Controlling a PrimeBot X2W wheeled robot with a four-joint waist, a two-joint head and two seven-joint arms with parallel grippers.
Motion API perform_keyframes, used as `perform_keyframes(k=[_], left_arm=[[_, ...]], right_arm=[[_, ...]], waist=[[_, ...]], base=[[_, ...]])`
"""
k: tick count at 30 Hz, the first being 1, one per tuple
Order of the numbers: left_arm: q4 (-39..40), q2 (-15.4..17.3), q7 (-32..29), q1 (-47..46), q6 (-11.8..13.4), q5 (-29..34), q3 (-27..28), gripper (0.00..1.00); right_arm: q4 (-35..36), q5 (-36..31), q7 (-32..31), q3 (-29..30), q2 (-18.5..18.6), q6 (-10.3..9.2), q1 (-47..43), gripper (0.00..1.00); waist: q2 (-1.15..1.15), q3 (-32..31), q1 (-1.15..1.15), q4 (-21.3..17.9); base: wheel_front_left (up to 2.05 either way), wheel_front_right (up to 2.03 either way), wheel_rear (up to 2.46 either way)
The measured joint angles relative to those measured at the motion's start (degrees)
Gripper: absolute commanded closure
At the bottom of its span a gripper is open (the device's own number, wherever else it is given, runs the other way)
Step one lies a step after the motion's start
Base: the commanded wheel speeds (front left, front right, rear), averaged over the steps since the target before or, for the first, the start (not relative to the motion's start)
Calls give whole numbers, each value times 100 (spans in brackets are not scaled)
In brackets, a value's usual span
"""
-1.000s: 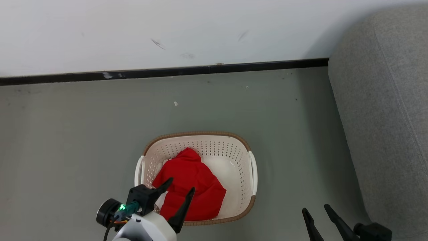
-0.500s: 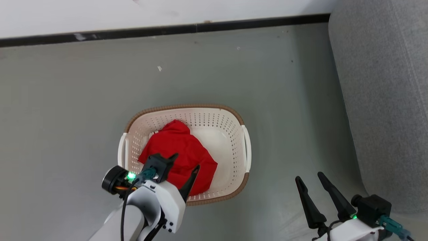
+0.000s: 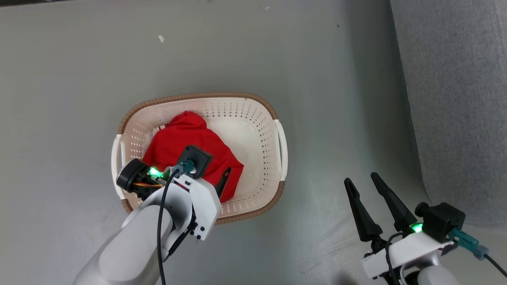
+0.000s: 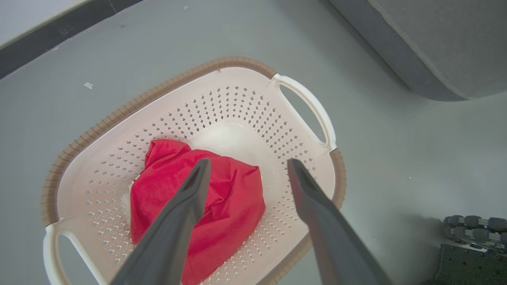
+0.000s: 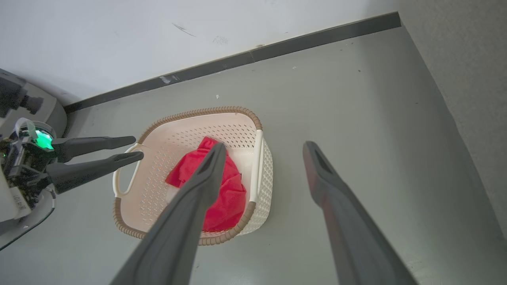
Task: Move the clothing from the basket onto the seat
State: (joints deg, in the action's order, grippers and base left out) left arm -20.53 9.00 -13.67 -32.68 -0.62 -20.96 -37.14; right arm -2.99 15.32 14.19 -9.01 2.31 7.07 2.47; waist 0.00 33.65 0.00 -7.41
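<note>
Under left gripper [image 4: 248, 162], jaws spread wide, gripping nothing: red clothing [image 4: 233, 194] heaped in basket [image 4: 237, 107], one jaw tip over fabric. Right gripper [image 3: 361, 178], jaws likewise apart, empty, hovers over floor [image 3: 336, 99] right of basket. Beyond right jaws, further right: grey seat [image 3: 455, 99].

Grey-green floor [image 3: 79, 79], smooth, bearing one small white scrap [image 3: 161, 38]. White wall [image 5: 99, 39], faintly scuffed, edged below by a black baseboard [image 5: 237, 59].

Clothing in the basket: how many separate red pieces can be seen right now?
1: a single crumpled red heap lying toward the left side of the basket in the head view. More pieces could be bundled inside or under it.
</note>
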Motion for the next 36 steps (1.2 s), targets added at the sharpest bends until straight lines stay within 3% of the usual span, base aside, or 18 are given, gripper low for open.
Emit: perform_keyframes(k=[21,36], left_arm=[[-642,69,-479,-1046,257,305,186,0],[-1220,467,-903,-1530,572,422,441,0]], right_arm=[[119,316,1,-299,3,0,860,0],[122,597,1,-620,2,0,1244,0]], waist=[[0,1104,0,-568],[0,1719,0,-998]], base=[[0,0,0],[0,0,0]])
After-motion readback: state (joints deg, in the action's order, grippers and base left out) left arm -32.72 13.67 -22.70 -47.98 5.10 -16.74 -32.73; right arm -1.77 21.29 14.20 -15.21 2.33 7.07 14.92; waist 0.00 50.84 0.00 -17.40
